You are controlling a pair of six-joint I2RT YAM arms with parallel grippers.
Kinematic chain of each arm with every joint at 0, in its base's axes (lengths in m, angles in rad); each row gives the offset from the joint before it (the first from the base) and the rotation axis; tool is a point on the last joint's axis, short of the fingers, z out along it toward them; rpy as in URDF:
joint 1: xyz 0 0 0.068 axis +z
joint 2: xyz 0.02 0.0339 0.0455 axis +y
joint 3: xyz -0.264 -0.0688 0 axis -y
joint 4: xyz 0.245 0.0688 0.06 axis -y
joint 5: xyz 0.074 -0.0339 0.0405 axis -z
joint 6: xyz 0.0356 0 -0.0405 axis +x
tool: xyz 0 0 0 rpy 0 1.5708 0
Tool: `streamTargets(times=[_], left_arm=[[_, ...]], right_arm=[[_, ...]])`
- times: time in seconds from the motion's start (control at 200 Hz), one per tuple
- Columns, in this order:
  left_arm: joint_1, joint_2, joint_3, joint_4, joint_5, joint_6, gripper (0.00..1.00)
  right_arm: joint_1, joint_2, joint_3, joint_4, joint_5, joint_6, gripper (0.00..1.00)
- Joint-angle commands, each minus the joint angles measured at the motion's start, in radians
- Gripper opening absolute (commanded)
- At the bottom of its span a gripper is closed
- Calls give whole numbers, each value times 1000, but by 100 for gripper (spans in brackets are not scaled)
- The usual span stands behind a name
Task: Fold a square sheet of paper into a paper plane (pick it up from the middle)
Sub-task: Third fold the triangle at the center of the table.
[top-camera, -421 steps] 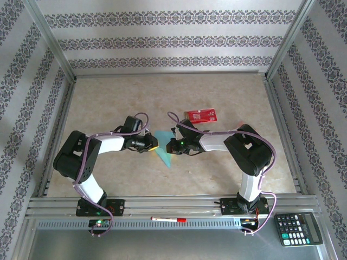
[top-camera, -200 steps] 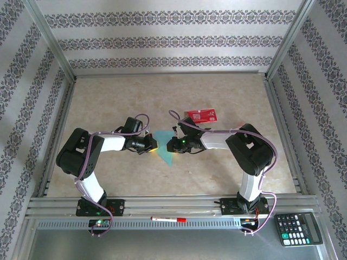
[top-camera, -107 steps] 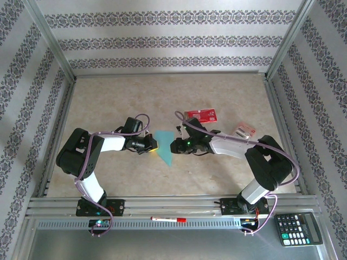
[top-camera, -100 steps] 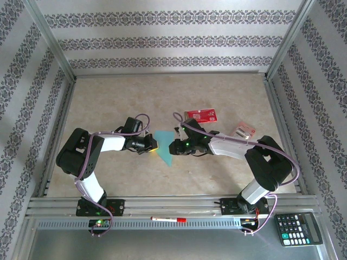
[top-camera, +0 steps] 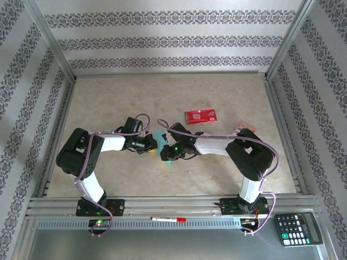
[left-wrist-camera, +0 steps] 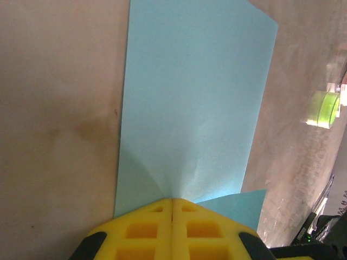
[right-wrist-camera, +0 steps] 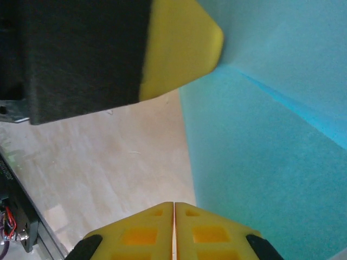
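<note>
Grippers are nose to nose around the middle of the table (top-camera: 108,97), with the square sheet of paper (top-camera: 159,136) caught between them. From above you only get slivers of light blue poking out on the far and near sides of the two tips.

The left gripper (top-camera: 154,144) is clenched. In its wrist view the yellow pads (left-wrist-camera: 146,230) are pressed flat together and the sheet (left-wrist-camera: 190,97) runs straight into the seam, with little creases fanning out from that spot, so it's pinching the paper's edge. A second bit of blue flap sticks out just right of the pads.

The right gripper (top-camera: 164,154) comes in from the right, right up against the left one. Its pads (right-wrist-camera: 211,233) are also squeezed together, no gap. The paper (right-wrist-camera: 271,151) lies just beside and behind one pad, but I honestly can't tell if any of it is between them. The left gripper's yellow fingertip (right-wrist-camera: 181,49) sits at the top of that view, with the sheet bending up to it.

A red packet (top-camera: 200,115) lies on the table farther back and a bit right, well apart from the paper.
</note>
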Motion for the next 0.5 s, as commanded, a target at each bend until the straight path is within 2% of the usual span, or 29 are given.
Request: streamTargets(times=[0.0, 0.495], left_arm=[[12, 45, -12, -88, -67, 35, 0], [11, 54, -6, -112, -86, 51, 0]], right_arm=[[-5, 12, -29, 2, -21, -21, 9], [-5, -15, -143, -35, 1, -35, 8]])
